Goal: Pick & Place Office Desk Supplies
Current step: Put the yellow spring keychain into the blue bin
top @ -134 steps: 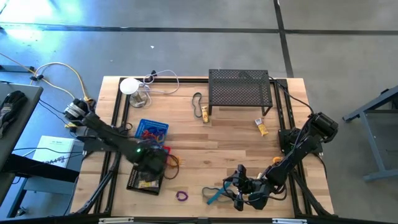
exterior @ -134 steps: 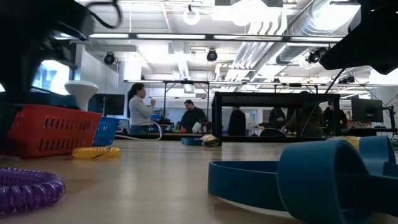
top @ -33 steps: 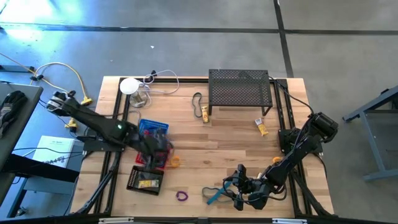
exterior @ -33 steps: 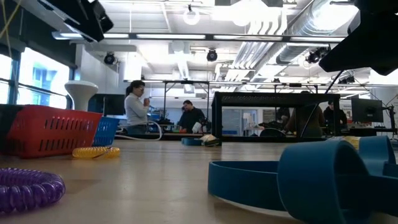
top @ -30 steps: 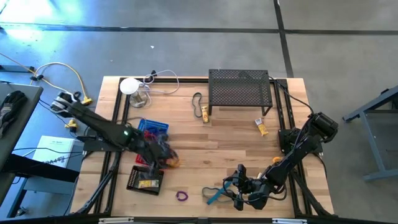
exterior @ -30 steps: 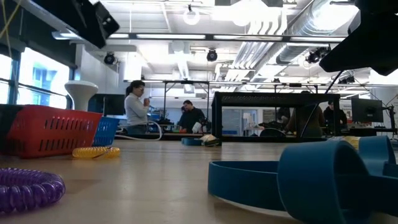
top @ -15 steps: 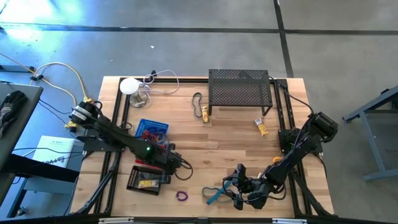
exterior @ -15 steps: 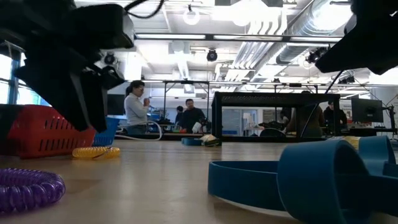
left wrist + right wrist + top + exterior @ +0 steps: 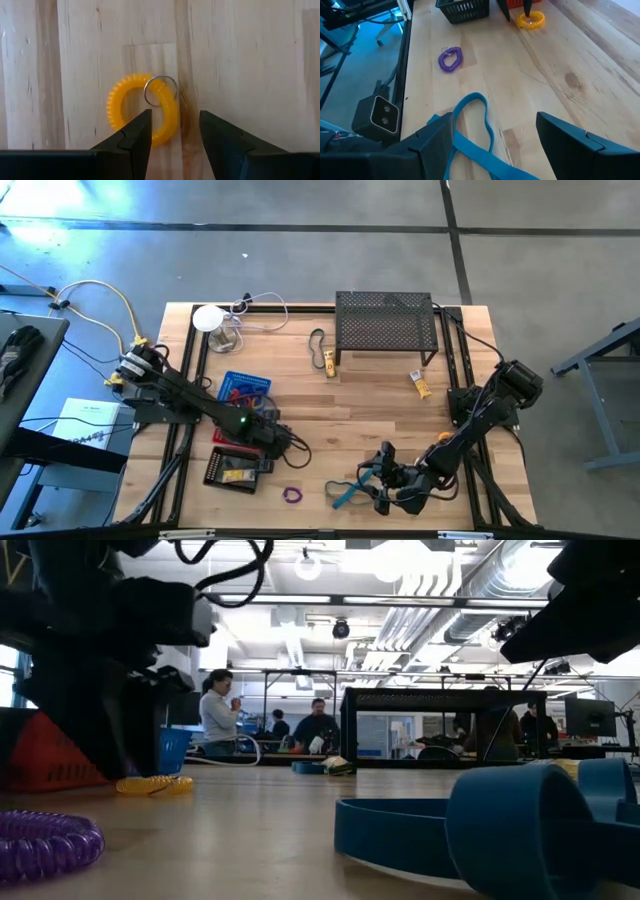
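Note:
An orange coil ring with a small metal key ring lies flat on the wood. My left gripper stands open right over it, pointing steeply down, one finger above the coil's near part and the other beside it. In the high view this gripper is just right of the baskets. My right gripper waits open near the front edge. A blue elastic loop lies on the table between its fingers. A purple coil ring lies near the front edge.
Blue, red and black baskets stand at the left. At the back are a black mesh shelf, a white round device, a black loop and yellow-and-white tubes. People stand in the room beyond.
My left gripper has come down from over the baskets and a little toward the table's right and near edge, tipping steeper, until it stands low over the orange coil ring. Its fingers have opened. The ring has not moved.

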